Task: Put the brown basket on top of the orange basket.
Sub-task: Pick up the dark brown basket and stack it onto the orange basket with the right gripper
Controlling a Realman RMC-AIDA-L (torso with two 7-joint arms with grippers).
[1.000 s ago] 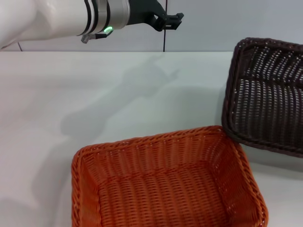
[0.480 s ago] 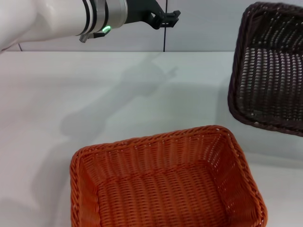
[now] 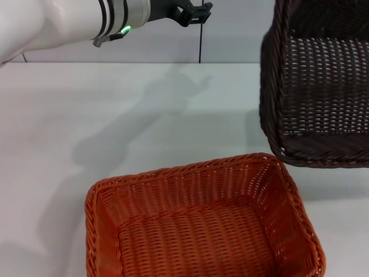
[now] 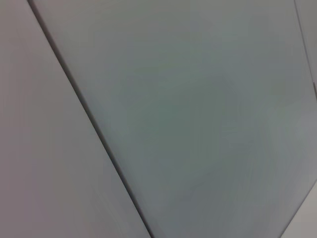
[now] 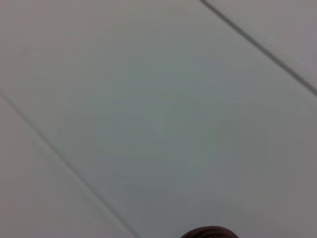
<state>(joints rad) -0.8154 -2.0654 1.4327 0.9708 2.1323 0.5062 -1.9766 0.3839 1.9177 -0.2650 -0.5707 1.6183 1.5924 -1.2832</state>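
Brown basket point(image 3: 314, 86): upper right of frame, tilted steeply, apparently lifted off the bench point(image 3: 86, 115).
Orange basket point(image 3: 202, 222): lower centre, upright.
Right gripper: holding the brown basket by its rim.
Left gripper point(image 3: 196, 12): top centre, idle; opening indiscernible.
Risk: the tilted basket could catch the orange rim, or slip from its hold.

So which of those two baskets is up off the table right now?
The brown basket, at the right. It hangs tilted in the air, its open inside facing the camera, while the orange basket sits flat on the table.

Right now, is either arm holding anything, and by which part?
The brown basket hangs tilted, clear of the table, held by its rim in the right gripper. The left gripper, raised far from both baskets, holds nothing.
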